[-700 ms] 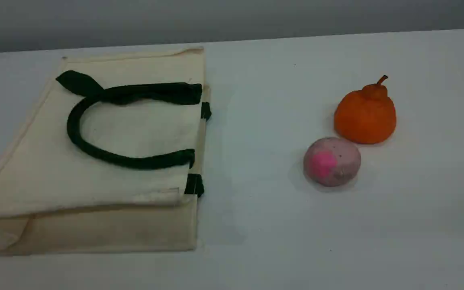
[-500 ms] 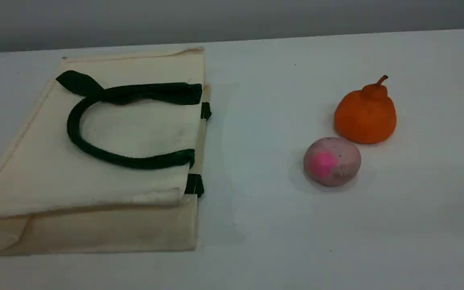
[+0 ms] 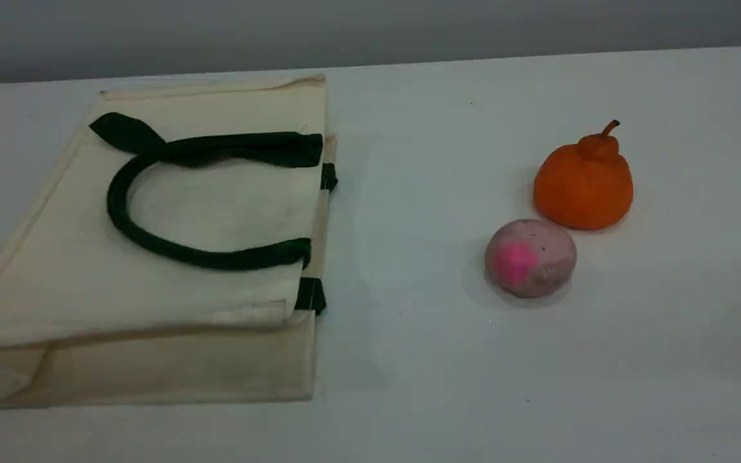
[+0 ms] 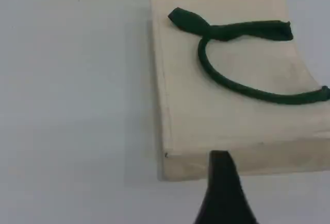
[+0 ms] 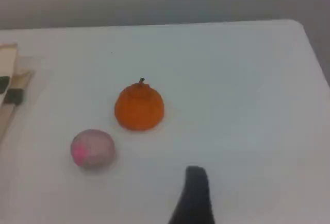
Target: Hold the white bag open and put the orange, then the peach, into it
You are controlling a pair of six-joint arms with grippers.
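The white bag [image 3: 87, 283] lies flat and closed on the table's left half, its mouth edge facing right. One dark green handle [image 3: 152, 241] loops across its top panel. The orange [image 3: 583, 186] stands upright at the right, and the peach [image 3: 530, 258] sits just in front of it to the left, pink patch showing. Neither arm shows in the scene view. In the left wrist view a dark fingertip [image 4: 223, 183] hovers above the bag [image 4: 206, 116], near its edge. In the right wrist view a fingertip [image 5: 195, 193] hangs well above the table, near the orange [image 5: 139, 108] and peach [image 5: 93, 148]. Nothing is held.
The white table [image 3: 422, 360] stretches between bag and fruits. Its far edge meets a grey wall, and its right corner shows in the right wrist view. The bag's mouth edge [image 5: 7, 80] with a green strap end peeks in at that view's left.
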